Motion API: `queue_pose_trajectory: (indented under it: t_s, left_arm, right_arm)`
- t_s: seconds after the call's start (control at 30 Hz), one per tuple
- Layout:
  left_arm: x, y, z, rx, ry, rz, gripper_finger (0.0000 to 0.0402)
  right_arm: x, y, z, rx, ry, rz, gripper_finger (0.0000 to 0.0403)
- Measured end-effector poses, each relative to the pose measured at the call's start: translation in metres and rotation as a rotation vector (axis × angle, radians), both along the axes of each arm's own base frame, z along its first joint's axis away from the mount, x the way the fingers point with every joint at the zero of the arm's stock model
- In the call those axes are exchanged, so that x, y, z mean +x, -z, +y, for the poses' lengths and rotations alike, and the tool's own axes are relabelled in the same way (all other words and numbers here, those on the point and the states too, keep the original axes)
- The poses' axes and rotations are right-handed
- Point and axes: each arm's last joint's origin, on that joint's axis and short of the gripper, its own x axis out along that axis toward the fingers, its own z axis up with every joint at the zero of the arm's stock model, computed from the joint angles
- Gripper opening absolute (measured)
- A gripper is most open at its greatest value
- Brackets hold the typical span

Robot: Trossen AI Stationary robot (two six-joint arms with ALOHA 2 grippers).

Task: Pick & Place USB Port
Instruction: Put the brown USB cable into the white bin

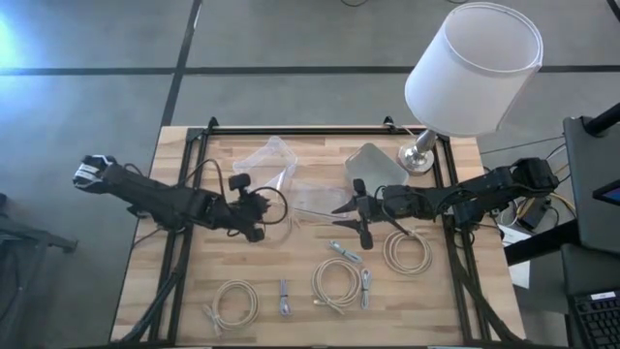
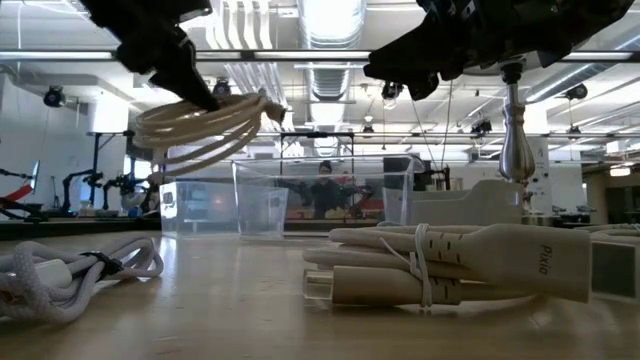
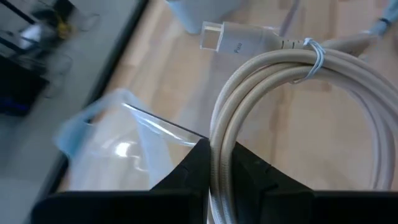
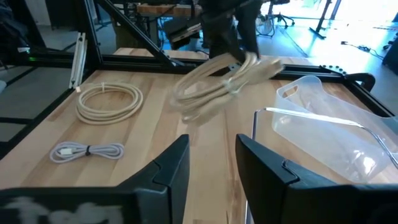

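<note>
My left gripper [image 1: 258, 211] hangs over the table's middle, shut on a coiled cream USB cable [image 1: 279, 205]. The coil is tied with a thin wire [image 3: 316, 55], and its plug [image 3: 217, 36] sticks out from the far side of the loop. In the low view the coil [image 2: 205, 125] hangs in the air below the left gripper [image 2: 185, 80]. My right gripper [image 1: 351, 209] waits open and touching nothing, right of centre beside a clear tray. The right wrist view shows the right gripper [image 4: 212, 165] pointing at the held coil [image 4: 214, 84]. My left gripper pinches the coil's bundled strands [image 3: 219, 163] between its two fingers, on one side of the loop and across the strands. The fingers come slanting down from the table's left. The coil is lifted clear of the table and hangs tilted below the fingers [image 2: 205, 100].
Clear plastic containers [image 1: 267, 160] [image 1: 315, 199] stand near the middle and far side, with a grey box [image 1: 373, 163] and a lamp [image 1: 472, 68] at the far right. Several other coiled cables lie along the near side [image 1: 235, 301] [image 1: 335, 286] [image 1: 407, 251].
</note>
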Motion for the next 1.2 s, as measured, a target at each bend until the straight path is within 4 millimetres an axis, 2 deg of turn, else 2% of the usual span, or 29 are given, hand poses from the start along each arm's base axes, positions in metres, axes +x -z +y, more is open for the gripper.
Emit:
queue_pose_trajectory:
  t_s: [0.13, 0.33, 0.5, 0.63, 0.9, 1.03, 1.2]
  left_arm:
    - [0.002, -0.015, 0.001, 0.048, -0.026, -0.028, 0.0045]
    - [0.001, -0.036, 0.014, 0.227, -0.188, -0.051, 0.0046]
    - [0.002, -0.044, 0.034, 0.266, -0.308, -0.058, 0.0046]
    - [0.002, -0.045, 0.058, 0.275, -0.419, -0.047, 0.0046]
    - [-0.009, -0.031, 0.108, 0.275, -0.643, 0.014, 0.0046]
    - [-0.012, -0.016, 0.128, 0.226, -0.698, 0.026, 0.0046]
    - [-0.006, 0.011, 0.143, 0.187, -0.695, -0.008, 0.0046]
  right_arm:
    - [0.0, 0.0, 0.0, 0.0, 0.0, -0.001, 0.0121]
    - [0.0, 0.0, 0.0, 0.0, 0.0, -0.001, 0.0125]
    - [0.0, 0.0, 0.0, -0.001, 0.0, -0.001, 0.0119]
    - [0.0, 0.0, 0.0, -0.001, 0.0, -0.002, 0.0114]
    - [0.0, 0.0, 0.0, -0.022, -0.005, -0.003, 0.0118]
    - [0.0, 0.0, 0.0, -0.026, -0.006, -0.003, 0.0116]
    - [0.0, 0.0, 0.0, -0.038, -0.009, -0.006, 0.011]
